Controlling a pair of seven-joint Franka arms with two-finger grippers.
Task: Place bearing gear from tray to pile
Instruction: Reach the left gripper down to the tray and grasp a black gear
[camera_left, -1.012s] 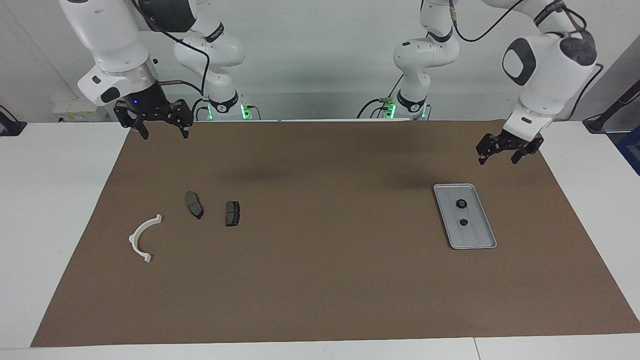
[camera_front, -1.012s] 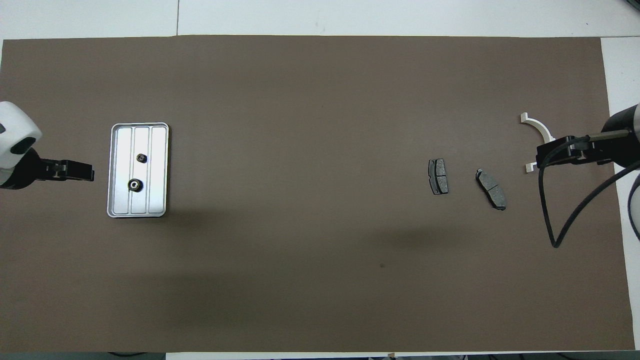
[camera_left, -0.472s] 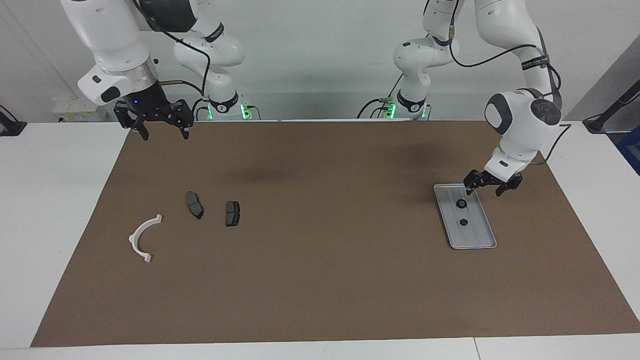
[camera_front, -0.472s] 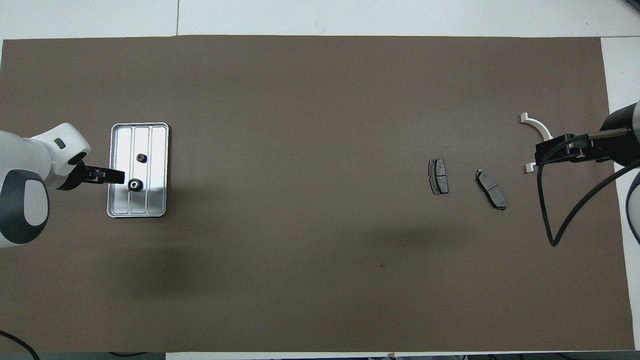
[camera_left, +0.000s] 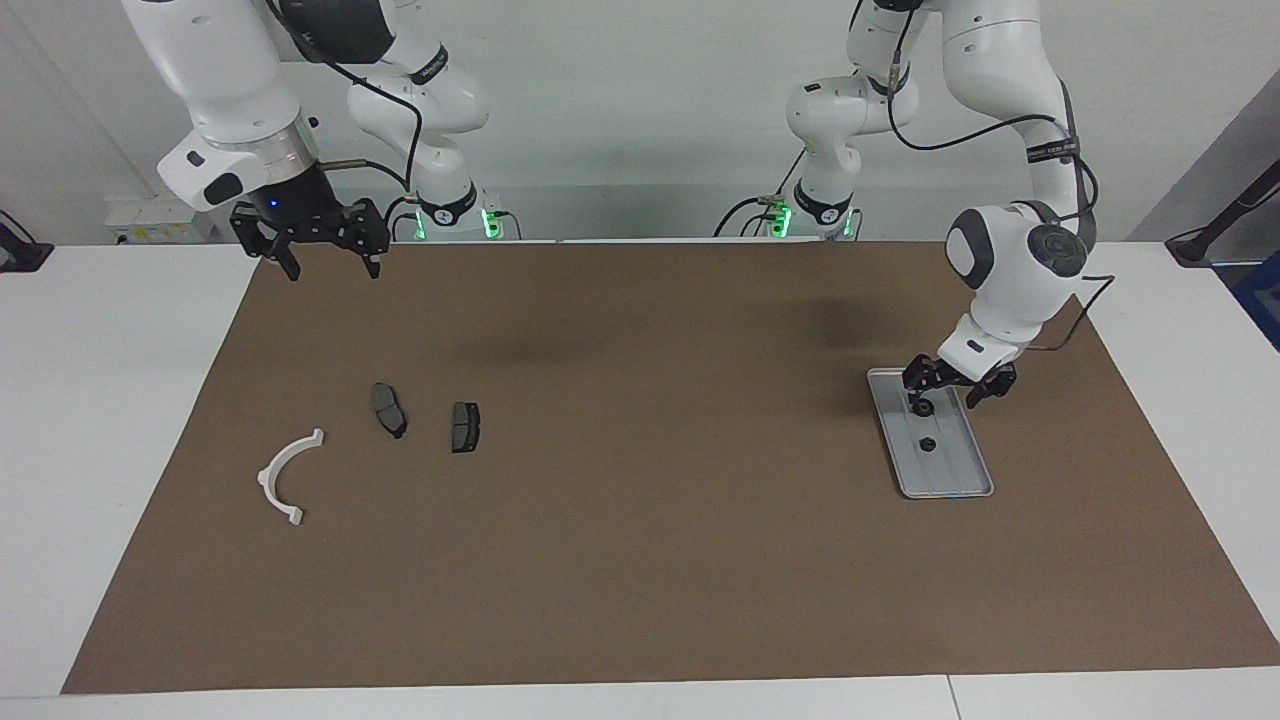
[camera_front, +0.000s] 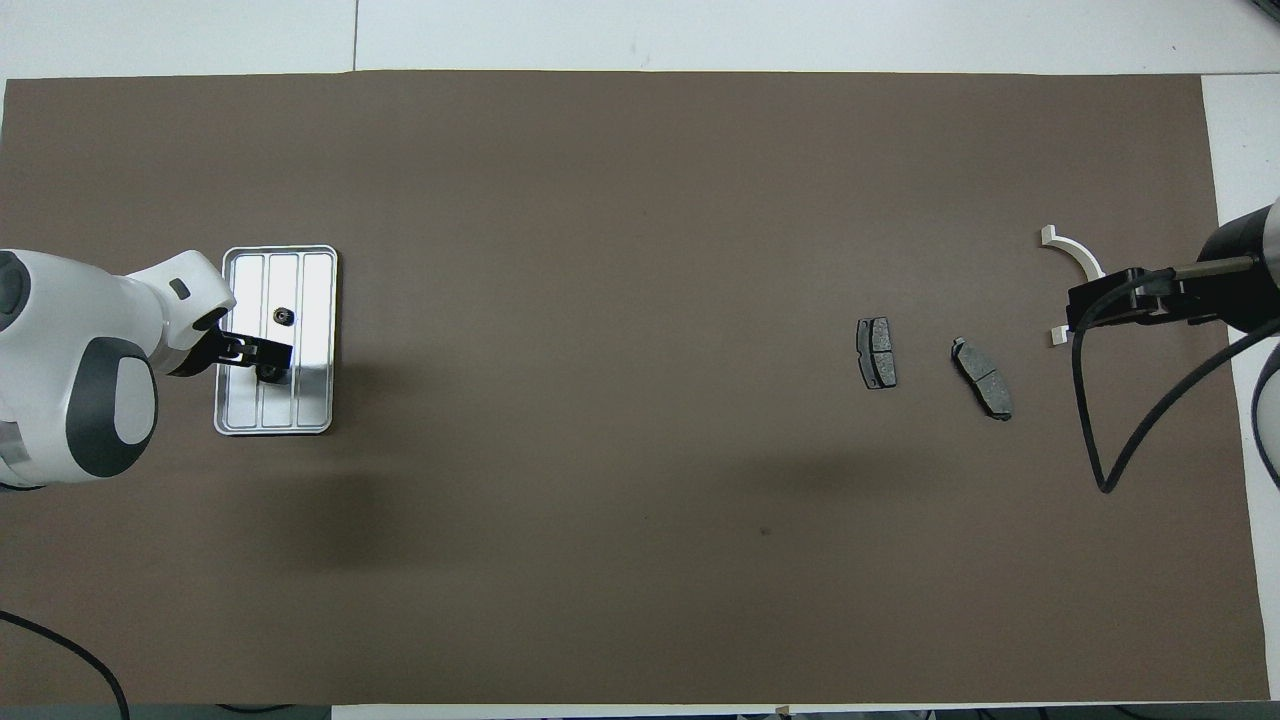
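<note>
The silver ridged tray (camera_left: 952, 470) lies toward the left arm's end of the table, also in the overhead view (camera_front: 316, 300). Two small black bearing gears sit in it: one (camera_left: 921, 407) nearer the robots, one (camera_left: 927, 445) farther (camera_front: 284, 317). My left gripper (camera_left: 946, 396) is open, low over the tray's nearer end, one finger at the nearer gear (camera_front: 268, 374). The pile lies toward the right arm's end: a white bracket (camera_left: 283, 476) and two dark brake pads (camera_left: 389, 409) (camera_left: 465, 426). My right gripper (camera_left: 328, 260) waits open, raised.
A brown mat (camera_left: 640, 560) covers the white table. In the overhead view the right gripper (camera_front: 1078, 308) and its cable cover part of the bracket (camera_front: 1076, 252). The pads (camera_front: 876, 352) (camera_front: 982, 378) lie beside it toward the mat's middle.
My left gripper has come down from above the mat's edge to the tray, over the gear nearer the robots. The right arm has not moved.
</note>
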